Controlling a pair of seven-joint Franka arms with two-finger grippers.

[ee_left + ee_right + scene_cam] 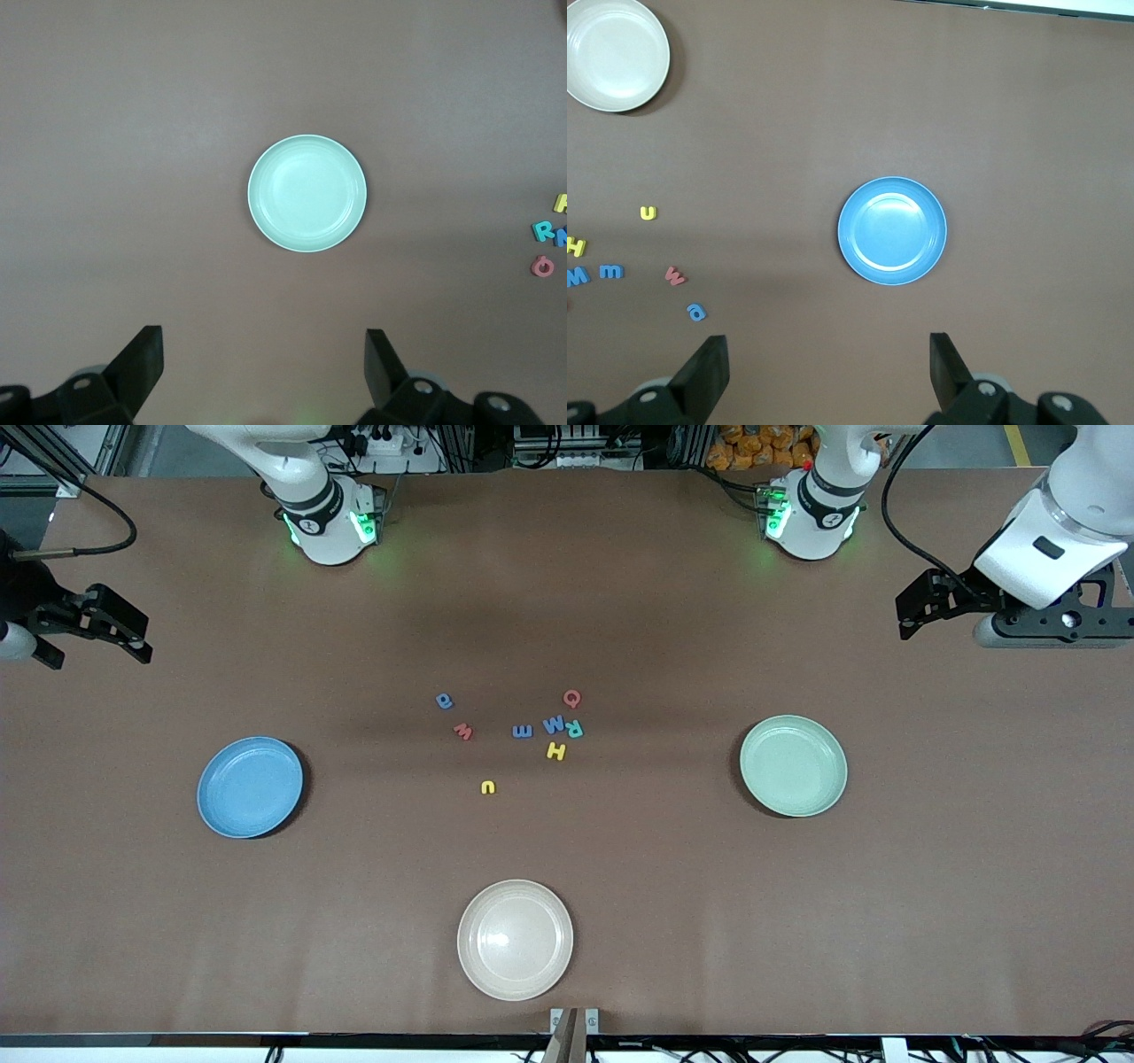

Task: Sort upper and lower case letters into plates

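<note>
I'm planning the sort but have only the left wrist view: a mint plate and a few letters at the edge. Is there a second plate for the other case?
Observer: Yes. A blue plate sits toward the right arm's end of the table, with nothing in it.
Operator: I can make out only capitals. Are there any lower case letters?
Observer: Four, all lying loose on the table: a blue a, a red w, a blue m and a yellow u.
</note>
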